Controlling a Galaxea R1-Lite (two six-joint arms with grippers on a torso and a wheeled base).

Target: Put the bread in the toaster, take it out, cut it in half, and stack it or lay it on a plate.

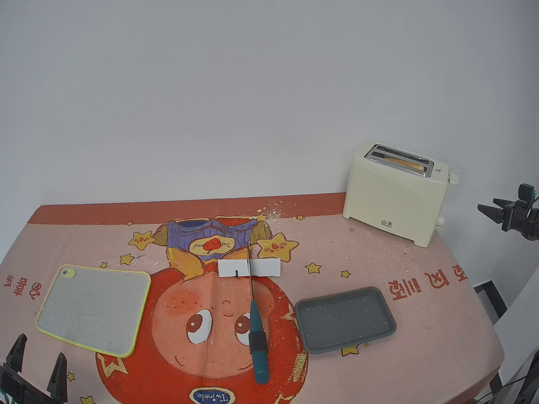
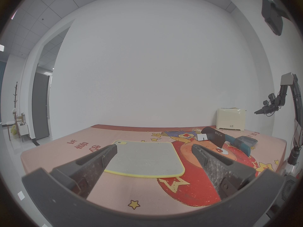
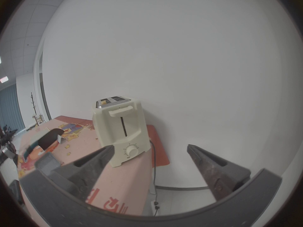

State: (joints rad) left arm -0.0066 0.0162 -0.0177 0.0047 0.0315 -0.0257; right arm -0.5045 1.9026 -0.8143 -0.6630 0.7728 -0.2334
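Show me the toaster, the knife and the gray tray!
toaster (image 1: pixel 393 200), head view, on its cream front side.
knife (image 1: pixel 259 346), head view, on its teal handle.
gray tray (image 1: pixel 343 320), head view, on its bare floor.

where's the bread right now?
Head view: the bread sits in a slot of the toaster, at the far right of the table, beyond the grey tray.

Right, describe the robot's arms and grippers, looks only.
The left gripper and right gripper match: two dark grey, wedge-shaped fingers tapering to points, on a curved dark bracket, inner faces scuffed. The right arm is slim and dark with a pale grey block at its joint.
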